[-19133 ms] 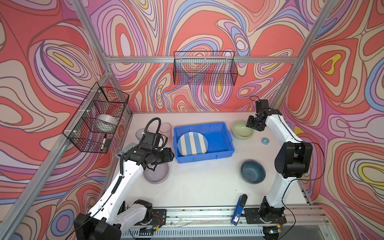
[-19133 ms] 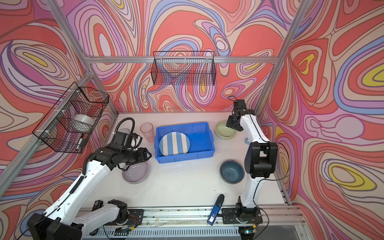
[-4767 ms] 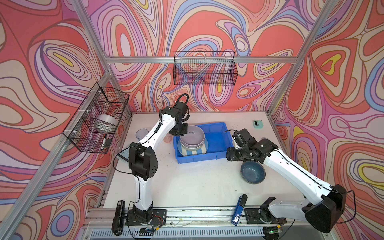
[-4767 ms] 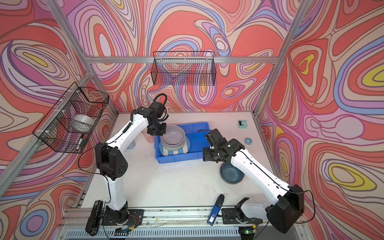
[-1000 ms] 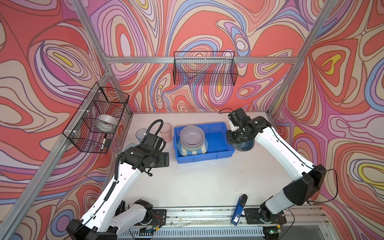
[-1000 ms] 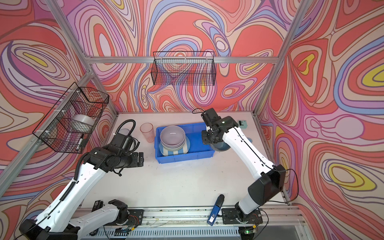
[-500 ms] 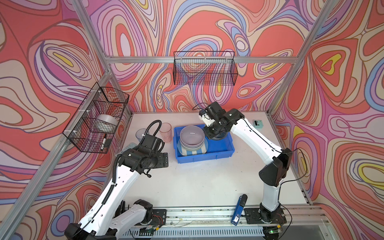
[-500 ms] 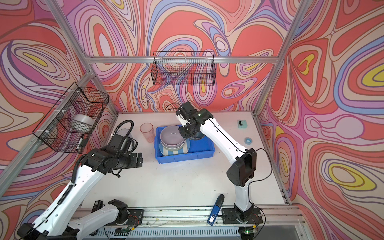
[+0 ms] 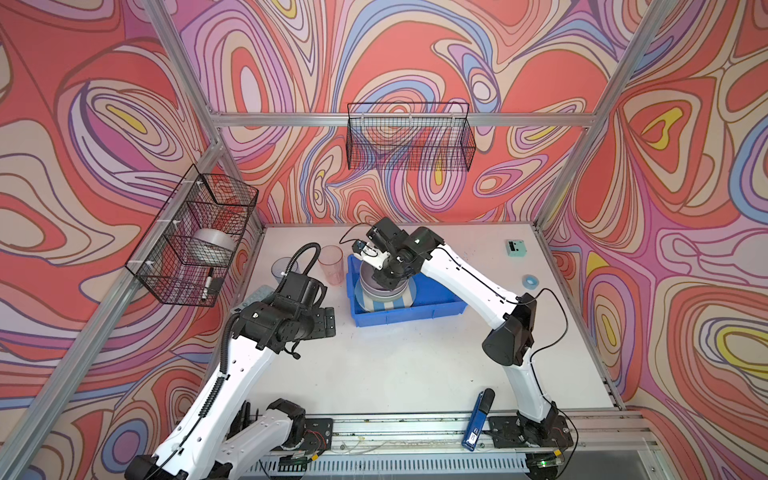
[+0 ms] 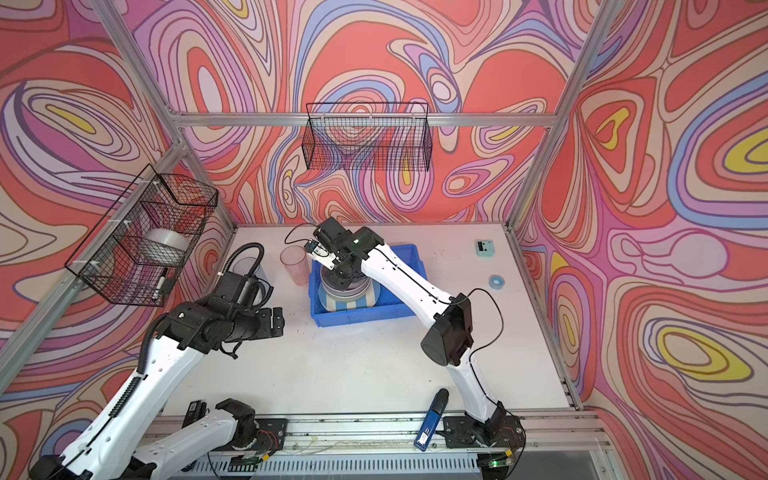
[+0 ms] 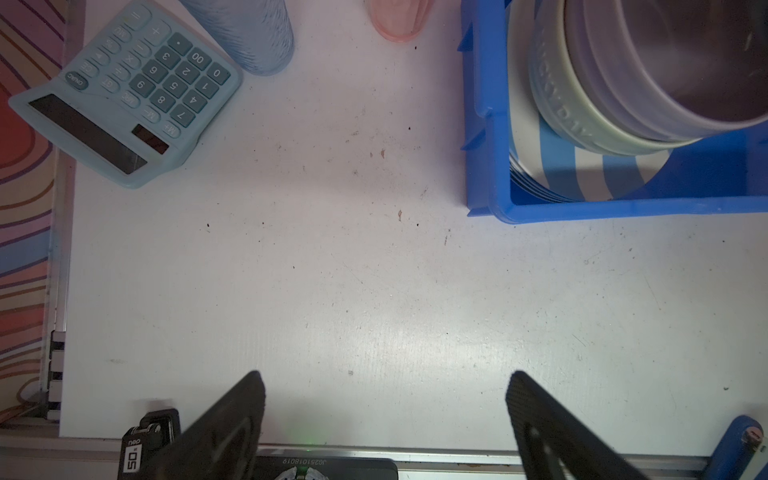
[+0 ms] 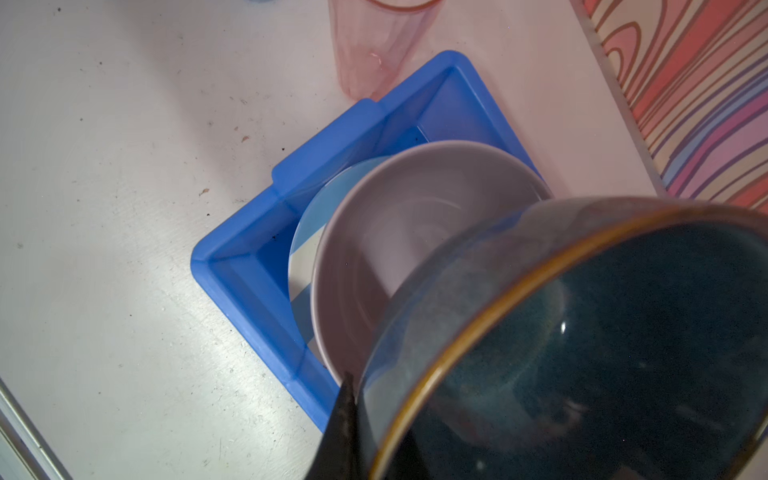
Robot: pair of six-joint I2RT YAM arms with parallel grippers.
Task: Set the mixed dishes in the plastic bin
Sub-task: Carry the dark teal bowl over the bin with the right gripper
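In a top view, the right gripper [image 9: 388, 276], 1 second earlier beside the plastic bin [image 9: 436, 307], hung over its lavender bowl [image 9: 370, 289]. Left wrist: the left gripper [image 11: 384, 378] gaped wide and empty above the table [image 11: 374, 270]. Right wrist: the jaws pinched the dark blue bowl [image 12: 602, 353] by its rim, apparently ready for nesting.

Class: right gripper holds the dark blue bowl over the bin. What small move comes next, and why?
Probably lower the dark blue bowl into the lavender bowl: the right gripper pinches its rim, tilted above that bowl in the plastic bin, not yet seated.
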